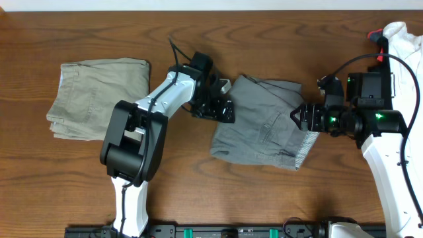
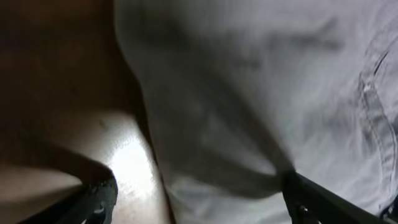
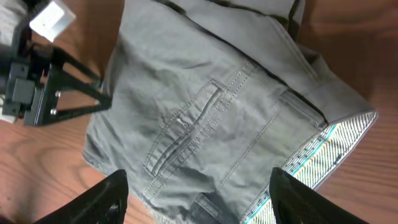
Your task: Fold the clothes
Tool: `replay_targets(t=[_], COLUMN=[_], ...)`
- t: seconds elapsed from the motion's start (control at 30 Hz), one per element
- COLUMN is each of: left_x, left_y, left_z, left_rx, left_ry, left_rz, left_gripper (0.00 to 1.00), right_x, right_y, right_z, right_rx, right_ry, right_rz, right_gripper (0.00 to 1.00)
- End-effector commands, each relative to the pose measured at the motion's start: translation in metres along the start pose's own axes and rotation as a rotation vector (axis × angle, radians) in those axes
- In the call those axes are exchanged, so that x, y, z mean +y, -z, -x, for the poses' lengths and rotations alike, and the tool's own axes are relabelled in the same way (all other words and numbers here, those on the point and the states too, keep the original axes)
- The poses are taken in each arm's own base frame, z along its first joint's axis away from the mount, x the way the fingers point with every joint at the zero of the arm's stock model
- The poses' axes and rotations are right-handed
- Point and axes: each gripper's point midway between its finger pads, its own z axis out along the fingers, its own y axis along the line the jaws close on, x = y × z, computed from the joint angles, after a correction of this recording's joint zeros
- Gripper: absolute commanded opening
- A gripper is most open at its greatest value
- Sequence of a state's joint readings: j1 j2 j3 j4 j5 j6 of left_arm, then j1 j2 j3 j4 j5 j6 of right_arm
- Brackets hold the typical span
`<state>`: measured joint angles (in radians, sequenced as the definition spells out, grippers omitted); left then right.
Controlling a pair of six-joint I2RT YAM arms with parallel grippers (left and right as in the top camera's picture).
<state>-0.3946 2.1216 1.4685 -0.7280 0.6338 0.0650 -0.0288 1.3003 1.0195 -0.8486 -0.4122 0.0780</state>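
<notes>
One view blurred, left wrist | grey shorts [image 3: 205,112] cropped in right wrist

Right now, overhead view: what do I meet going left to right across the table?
Beige shorts → left hand → grey shorts → right hand → white garment.
</notes>
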Motion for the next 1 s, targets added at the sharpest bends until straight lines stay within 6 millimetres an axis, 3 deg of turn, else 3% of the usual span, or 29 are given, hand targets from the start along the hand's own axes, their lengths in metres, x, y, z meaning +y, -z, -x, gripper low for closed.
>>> replay_targets(t=[0.0,0.23,0.37,0.57,0.63,0.67,0.83,0.97], left_x=[0.002,-0.023,-0.032,-0.046,-0.050,-0.051,-0.068,-0.088], left_y=[-0.020,-0.029,-0.034,-0.042,-0.043,-0.041,-0.009,0.055], left_z=[-0.001,0.013,0.011,0.005,0.003,0.003,0.007,0.024], left_rx=[0.021,-0.028,-0.018,0.007,0.015,0.018,0.014,-0.090], left_ry=[-0.008,-0.078,-0.098,-0.122,-0.109,-0.097,-0.087,-0.141], left_rz=[-0.061,-0.172,-0.177,-0.183,-0.183,-0.183,-0.177,-0.103], left_gripper=[0.87,0.84,0.63,0.15,0.06,0.06,0.06,0.06], right_x=[0.002,0.000,0.000,0.000,0.000,0.000,0.000,-0.008], right_y=[0.004,0.004,0.004,0.004,0.004,0.004,0.004,0.005], right_z=[0.002,-0.001,-0.001,-0.001,-0.001,-0.001,-0.003,-0.003], right_rx=[-0.010,0.001,0.001,0.001,0.001,0.001,0.008,0.006], right_ry=[0.015,0.029,0.028,0.028,0.028,0.028,0.026,0.024], right_rz=[0.012,0.000,0.000,0.000,0.000,0.000,-0.001,-0.046], right_gripper=[0.71,0.70,0.68,0.68,0.67,0.67,0.67,0.66])
